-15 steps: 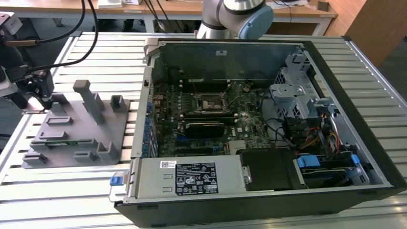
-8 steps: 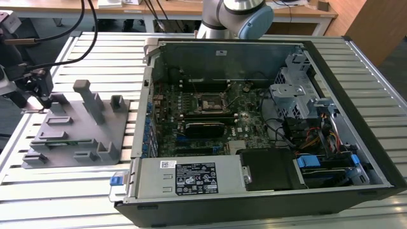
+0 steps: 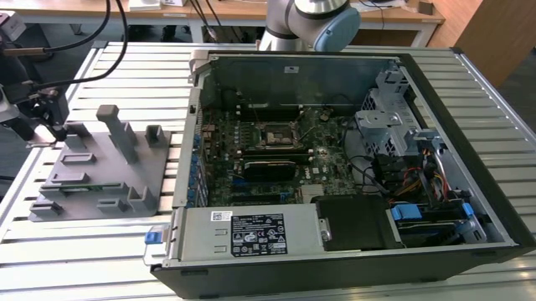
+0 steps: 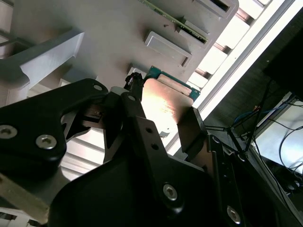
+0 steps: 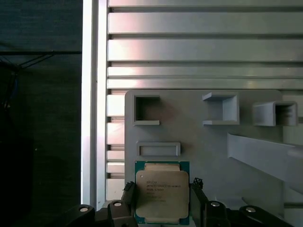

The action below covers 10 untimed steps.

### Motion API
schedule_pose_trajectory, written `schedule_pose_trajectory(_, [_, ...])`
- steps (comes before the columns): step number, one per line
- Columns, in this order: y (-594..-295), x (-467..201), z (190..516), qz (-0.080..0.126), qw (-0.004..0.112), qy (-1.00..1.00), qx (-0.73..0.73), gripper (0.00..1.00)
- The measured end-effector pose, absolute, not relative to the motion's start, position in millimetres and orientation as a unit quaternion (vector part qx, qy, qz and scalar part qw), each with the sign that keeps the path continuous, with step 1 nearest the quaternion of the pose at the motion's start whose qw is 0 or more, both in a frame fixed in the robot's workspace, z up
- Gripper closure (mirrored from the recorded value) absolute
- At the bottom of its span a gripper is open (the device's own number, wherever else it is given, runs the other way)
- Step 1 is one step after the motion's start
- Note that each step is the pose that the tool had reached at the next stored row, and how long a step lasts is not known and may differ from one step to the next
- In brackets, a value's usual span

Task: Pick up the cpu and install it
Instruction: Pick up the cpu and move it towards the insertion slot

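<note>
The cpu is a flat square chip with a silvery top and a green rim. It is held above a corner of the grey fixture plate. My gripper has one black finger against each of two opposite sides of the chip, shut on it. In the second wrist view the cpu sits between the same fingers, close above the fixture plate. In the exterior view my gripper is at the far left corner of the fixture plate. The black motherboard socket lies inside the open computer case.
Grey posts and pockets stand up from the fixture plate beside my gripper. The slatted aluminium table carries both the plate and the case. The case wall rises between the plate and the motherboard. Cables hang at the back left.
</note>
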<state>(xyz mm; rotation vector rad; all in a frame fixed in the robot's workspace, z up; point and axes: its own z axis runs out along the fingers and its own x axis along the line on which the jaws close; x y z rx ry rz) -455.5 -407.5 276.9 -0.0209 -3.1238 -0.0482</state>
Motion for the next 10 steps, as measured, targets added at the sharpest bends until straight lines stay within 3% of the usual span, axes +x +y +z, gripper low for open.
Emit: schedule_pose_trajectory(10, [-407.5,-455.5,282.6,-0.015,0.008,-1.0,-0.007,0.46])
